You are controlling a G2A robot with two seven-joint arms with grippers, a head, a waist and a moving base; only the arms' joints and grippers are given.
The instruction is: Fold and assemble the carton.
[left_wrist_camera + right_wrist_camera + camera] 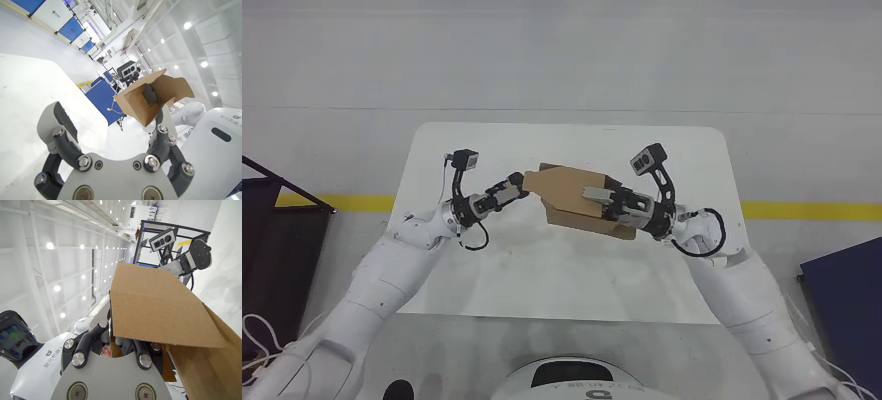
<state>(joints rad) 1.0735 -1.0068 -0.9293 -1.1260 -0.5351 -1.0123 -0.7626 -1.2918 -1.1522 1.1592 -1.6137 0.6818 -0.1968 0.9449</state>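
Mid-fold: our right end effector [604,200] clamps the carton [567,192] aloft; our left end effector [111,108], spread wide, touches one corner. Next, we judge, push that corner inward.

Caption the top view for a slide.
Right gripper holds the carton over the table; open left gripper at its end.

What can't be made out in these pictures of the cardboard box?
Underside of the carton: top view, its own panels hide it.
Tips of the right pincer: right wrist view, a carton flap covers them.
Whether the carton touches the table: top view looks straight down.
Carton's far end: left wrist view, folded flaps block it.
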